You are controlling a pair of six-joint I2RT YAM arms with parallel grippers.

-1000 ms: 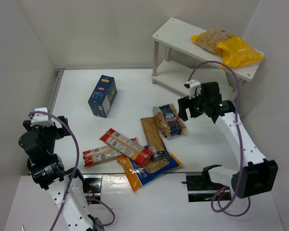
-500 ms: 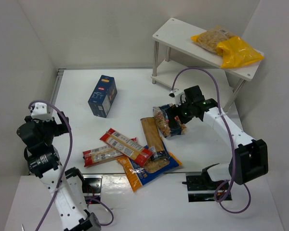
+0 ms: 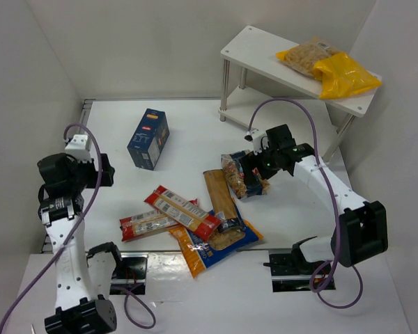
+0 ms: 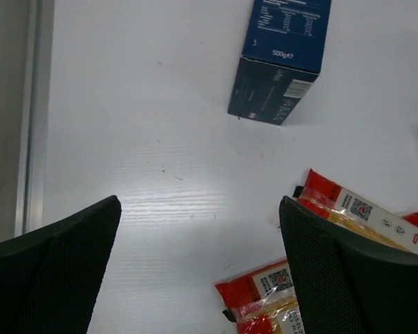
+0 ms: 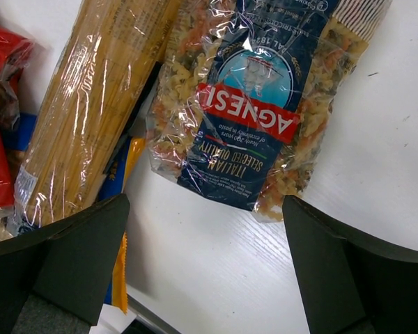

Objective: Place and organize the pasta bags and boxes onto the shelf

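Near the middle of the table (image 3: 195, 125), your right gripper (image 3: 249, 167) hangs right over the small Agnesi pasta bag (image 3: 245, 175). Its jaws are spread wide and have hold of nothing. In your right wrist view the gripper (image 5: 205, 209) shows its two dark fingers (image 5: 63, 264) at the bottom corners, set closer together than the bag (image 5: 254, 104) is wide. The bag lies flat on the white surface with its blue label facing up. Just beside it lies a clear spaghetti pack (image 5: 90, 104), running lengthwise alongside.

Your left gripper (image 3: 101, 170) is held over bare table on the left side, well apart from everything, jaws also wide open and empty. Its wrist view puts the gripper (image 4: 198, 209) above white tabletop. The dark blue carton (image 4: 282, 62) lies ahead of it, and the ends of the red-and-white spaghetti packs (image 4: 355, 209) come in at the lower right.

From above, you can see the carton (image 3: 148, 138) lying alone toward the back left. The two red-and-white packs (image 3: 182, 211) cross one another at the near centre. The orange-and-blue bag (image 3: 212, 247) sits beside them, partly under the clear spaghetti pack (image 3: 219, 198).

The shelf (image 3: 258, 52) stands at the back right, and the large yellow bag (image 3: 345, 75) lies on its top tier.
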